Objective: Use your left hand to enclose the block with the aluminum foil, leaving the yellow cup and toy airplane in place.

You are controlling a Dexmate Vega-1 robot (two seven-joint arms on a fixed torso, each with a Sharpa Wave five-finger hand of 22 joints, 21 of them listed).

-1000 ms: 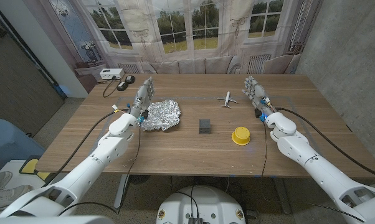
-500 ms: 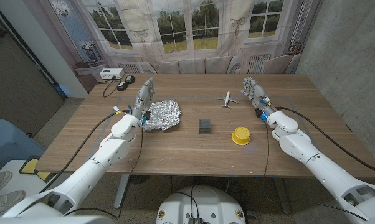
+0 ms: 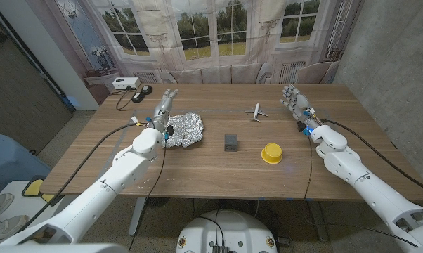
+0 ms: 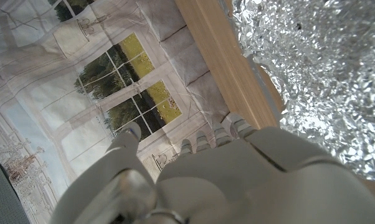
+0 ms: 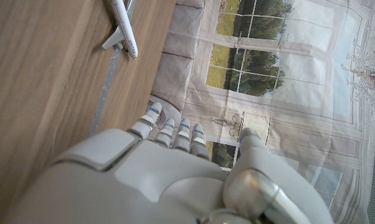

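left hand (image 3: 164,107) is raised at the far left edge of the crumpled foil (image 3: 183,131), fingers extended and close together, holding nothing. the block (image 3: 230,143) sits apart on the table (image 3: 218,172), beyond the foil from those fingers. right hand (image 3: 293,100) is raised, fingers slightly apart, empty; plane (image 3: 256,112) just beside its fingers, cup (image 3: 271,153) nearer the robot.

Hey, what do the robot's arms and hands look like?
Both arms are glossy white with rounded shells, and a black cable runs along each. The left hand and right hand are pale grey; blue bands mark the right hand's fingers in its wrist view.
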